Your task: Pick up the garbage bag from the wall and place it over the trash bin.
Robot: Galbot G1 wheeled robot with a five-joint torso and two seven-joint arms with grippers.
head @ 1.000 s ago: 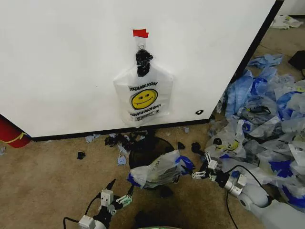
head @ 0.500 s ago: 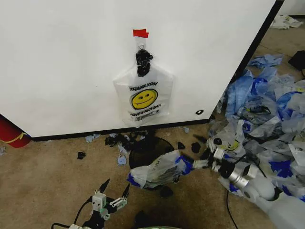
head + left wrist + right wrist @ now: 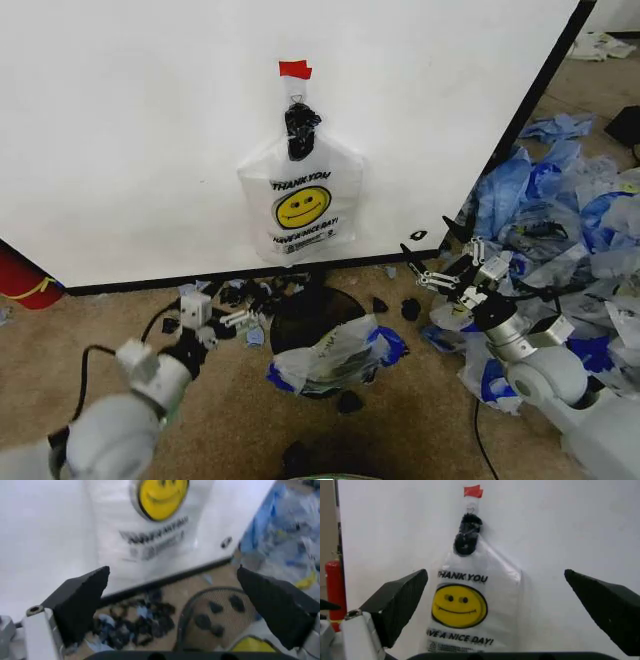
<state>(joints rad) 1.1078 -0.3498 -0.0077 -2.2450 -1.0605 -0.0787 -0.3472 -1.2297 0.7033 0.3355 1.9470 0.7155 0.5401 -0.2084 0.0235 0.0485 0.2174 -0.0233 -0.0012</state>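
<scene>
The garbage bag (image 3: 335, 358), see-through with blue patches, lies crumpled over the near side of the round black trash bin (image 3: 300, 312) on the carpet below the wall. My left gripper (image 3: 228, 308) hovers open just left of the bin, nothing between its fingers; its wrist view looks past the open left gripper (image 3: 172, 570) at the trash bin's rim (image 3: 184, 611). My right gripper (image 3: 435, 260) is open and empty, raised to the right of the bin near the wall's foot. In its wrist view the right gripper (image 3: 496, 572) faces the wall.
A whiter smiley "THANK YOU" bag (image 3: 300, 205) hangs on the wall from a hook under red tape (image 3: 294, 69). Black scraps (image 3: 250, 295) litter the floor by the baseboard. A heap of blue and clear bags (image 3: 570, 220) fills the right side. A red extinguisher (image 3: 20, 280) stands far left.
Both arms rose from low near the camera toward the wall. The left gripper went to the bin's left side; the right drew up and away from the bag's right edge. The bag stayed put.
</scene>
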